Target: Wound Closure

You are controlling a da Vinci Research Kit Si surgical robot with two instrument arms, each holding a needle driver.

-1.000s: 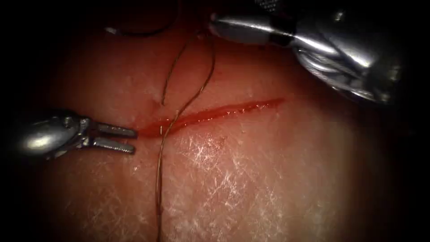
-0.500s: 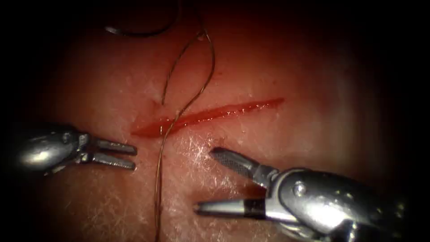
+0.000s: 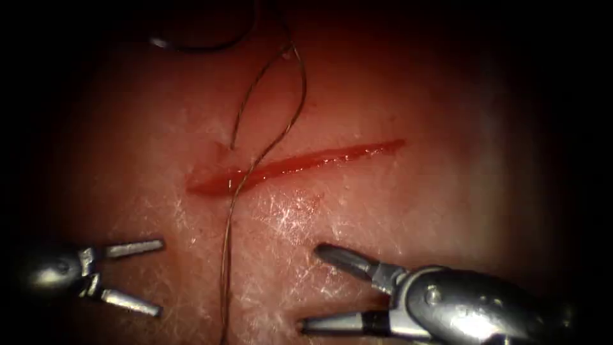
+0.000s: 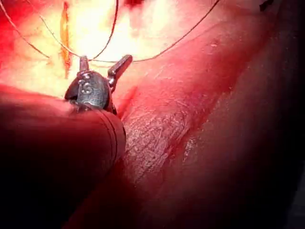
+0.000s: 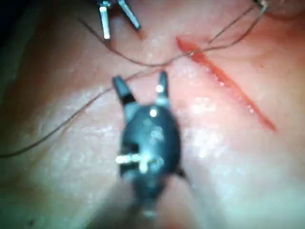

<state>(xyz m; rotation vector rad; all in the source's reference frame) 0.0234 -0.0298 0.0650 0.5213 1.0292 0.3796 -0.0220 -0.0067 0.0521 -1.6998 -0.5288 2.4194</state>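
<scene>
left tool (image 3: 150, 278) moved down, jaws wider, empty | right tool (image 3: 313, 287) jaws wide, empty | needle (image 3: 204, 41) lies beyond cut (image 3: 294, 165)

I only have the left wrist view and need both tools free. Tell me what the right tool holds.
Observer: Nothing. The right tool hangs open-jawed below the cut, right of the thread.
Operator: Now locate the needle.
Observer: The needle lies on the tissue above the cut, held by neither tool; whether its tip is buried, I cannot tell.
Operator: Place my left tool from the endoscope.
Observer: The left tool, open and empty, sits below the cut's left end, left of the thread.
</scene>
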